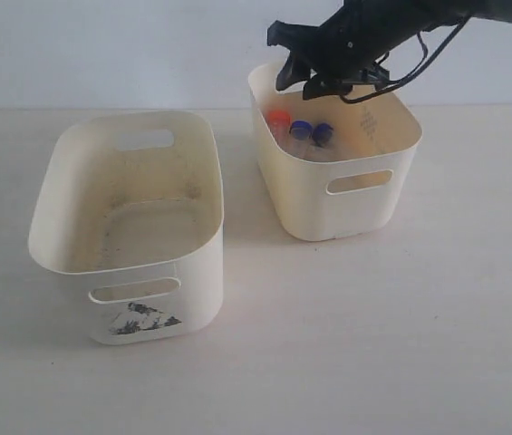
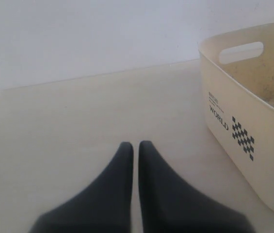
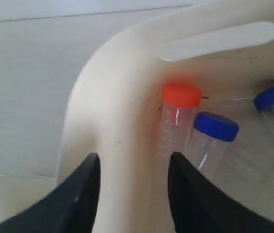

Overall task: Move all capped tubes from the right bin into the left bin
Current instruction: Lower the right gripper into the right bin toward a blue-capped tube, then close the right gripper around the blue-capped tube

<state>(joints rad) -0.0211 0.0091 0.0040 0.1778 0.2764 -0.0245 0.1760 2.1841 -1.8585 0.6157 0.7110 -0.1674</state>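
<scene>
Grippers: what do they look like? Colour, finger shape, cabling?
Both all black. Left gripper has two smooth matte fingers tapering to rounded tips. Right gripper has similar wedge fingers on a blocky black body, thin black cables looping behind it. No markings visible.

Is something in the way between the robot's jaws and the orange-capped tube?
No. In the right wrist view, the small bin's corner wall sits beyond the open jaws; the orange-capped tube leans just inside that wall, beside a blue-capped tube.
</scene>
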